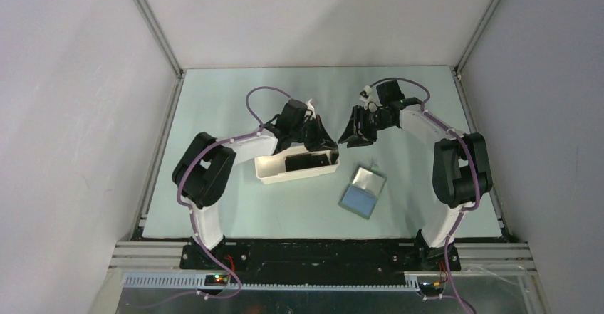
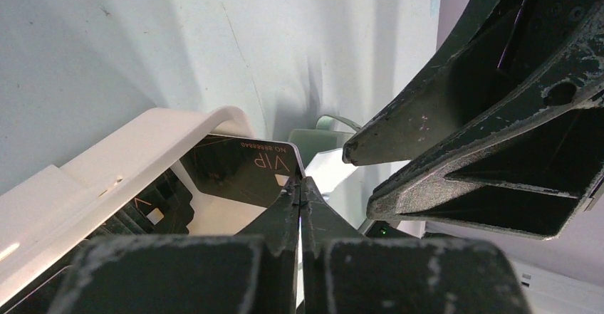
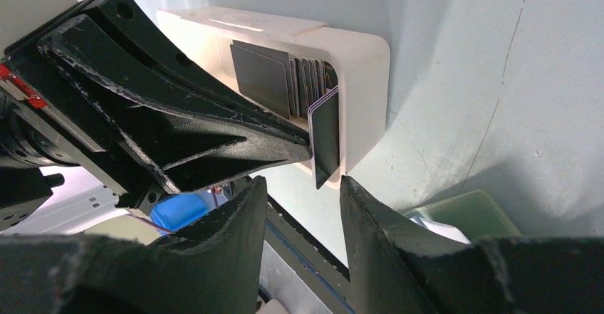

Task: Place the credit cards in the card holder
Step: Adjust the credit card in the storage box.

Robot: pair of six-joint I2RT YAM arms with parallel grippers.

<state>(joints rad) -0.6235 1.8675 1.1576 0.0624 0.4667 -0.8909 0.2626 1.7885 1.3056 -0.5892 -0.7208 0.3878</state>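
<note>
Pinch: left end effector (image 2: 300, 184) clamps black card (image 2: 242, 163) by one edge at white tray (image 3: 363, 65) end wall; right end effector (image 3: 300, 186) spread just beside; card holder (image 1: 363, 191) lies apart on tabletop (image 1: 235, 100).

From above, the left gripper (image 1: 322, 142) covers the right end of the tray (image 1: 274, 174), the card (image 2: 242, 164) it pinches showing below its fingertips. Past the tray, the wallet (image 2: 313, 139) peeks out, mostly behind the right gripper (image 2: 358, 180).

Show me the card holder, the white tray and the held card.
card holder (image 1: 363, 191), top view, middle of open inside.
white tray (image 1: 288, 176), top view, near wall.
held card (image 3: 325, 139), right wrist view, dark face.
</note>
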